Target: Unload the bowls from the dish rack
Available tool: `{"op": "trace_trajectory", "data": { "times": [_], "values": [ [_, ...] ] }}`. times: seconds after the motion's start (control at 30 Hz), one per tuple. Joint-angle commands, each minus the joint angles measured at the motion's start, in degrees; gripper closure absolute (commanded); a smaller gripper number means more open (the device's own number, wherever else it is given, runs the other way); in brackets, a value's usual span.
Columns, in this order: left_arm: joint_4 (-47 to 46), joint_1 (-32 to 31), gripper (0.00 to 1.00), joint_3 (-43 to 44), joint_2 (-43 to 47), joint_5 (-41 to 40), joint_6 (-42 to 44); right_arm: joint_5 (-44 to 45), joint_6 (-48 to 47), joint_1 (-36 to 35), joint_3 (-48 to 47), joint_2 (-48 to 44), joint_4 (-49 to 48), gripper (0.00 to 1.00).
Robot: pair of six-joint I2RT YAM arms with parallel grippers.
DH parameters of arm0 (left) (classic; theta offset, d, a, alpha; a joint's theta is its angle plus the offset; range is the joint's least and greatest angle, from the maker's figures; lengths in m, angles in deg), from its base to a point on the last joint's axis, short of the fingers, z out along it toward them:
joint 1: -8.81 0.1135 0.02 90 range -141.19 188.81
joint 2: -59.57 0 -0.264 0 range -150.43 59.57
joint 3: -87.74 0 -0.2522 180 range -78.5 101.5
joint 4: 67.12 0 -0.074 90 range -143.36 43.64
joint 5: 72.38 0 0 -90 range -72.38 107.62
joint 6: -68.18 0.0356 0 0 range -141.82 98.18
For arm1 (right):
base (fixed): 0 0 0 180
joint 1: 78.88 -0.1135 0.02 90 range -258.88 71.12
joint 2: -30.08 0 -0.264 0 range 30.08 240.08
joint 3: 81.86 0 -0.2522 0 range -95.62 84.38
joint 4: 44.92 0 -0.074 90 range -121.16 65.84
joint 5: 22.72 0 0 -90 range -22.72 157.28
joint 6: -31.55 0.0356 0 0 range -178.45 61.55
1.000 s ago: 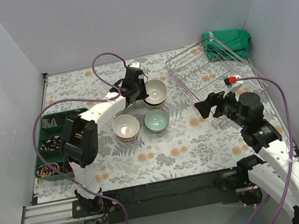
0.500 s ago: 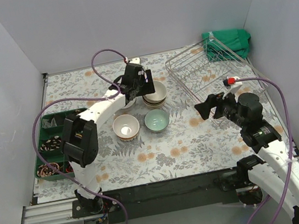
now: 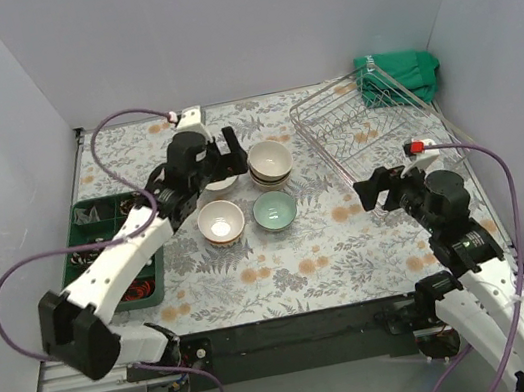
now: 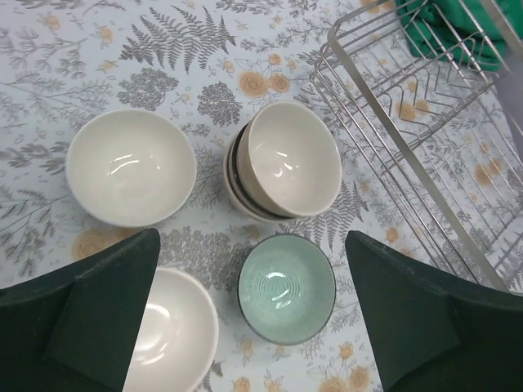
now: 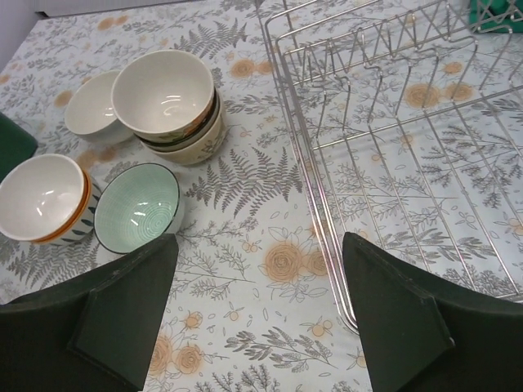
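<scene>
The dish rack (image 3: 371, 121) (image 4: 425, 122) (image 5: 409, 122) stands at the back right, and no bowl shows in it. Several bowls sit on the floral table to its left. A stack with a cream bowl on top (image 3: 270, 162) (image 4: 286, 159) (image 5: 167, 98) is nearest the rack. Around it are a white bowl (image 4: 131, 167) (image 5: 91, 110), a pale teal bowl (image 3: 274, 211) (image 4: 286, 287) (image 5: 137, 208) and a white bowl with an orange band (image 3: 221, 220) (image 5: 42, 196). My left gripper (image 3: 220, 158) (image 4: 252, 238) hangs open above these bowls and holds nothing. My right gripper (image 3: 382, 185) (image 5: 257, 241) is open and empty beside the rack's near-left edge.
A green compartment tray (image 3: 96, 235) with small parts lies at the left edge. A green cloth (image 3: 398, 75) is bunched behind the rack in the far right corner. Grey walls close in the table on three sides.
My left gripper opened, let go of the cream bowl on top of the stack, and drew back left and up. The right arm shifted slightly to the right.
</scene>
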Motion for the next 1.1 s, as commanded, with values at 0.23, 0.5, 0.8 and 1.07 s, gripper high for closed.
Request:
{"op": "trace_trajectory", "data": {
  "times": [0.23,0.5,0.8,1.07],
  "values": [
    [12.0,-0.1,0.02,-19.1,41.5,-11.6,1.7,15.0,-4.1,-0.4,-3.7,-11.6,7.0,0.07],
    [14.6,-0.1,0.02,-27.3,64.0,-12.8,2.1,21.1,-9.4,-0.4,-3.8,-19.9,11.0,0.07],
    [14.4,-0.1,0.02,-31.8,75.4,-13.6,0.9,22.5,-12.0,-0.5,2.2,-31.9,9.6,0.06],
    [10.6,-0.1,0.02,-36.1,86.1,-12.7,0.0,23.7,-12.4,-0.4,4.1,-36.2,8.3,0.04]
  ]
}}
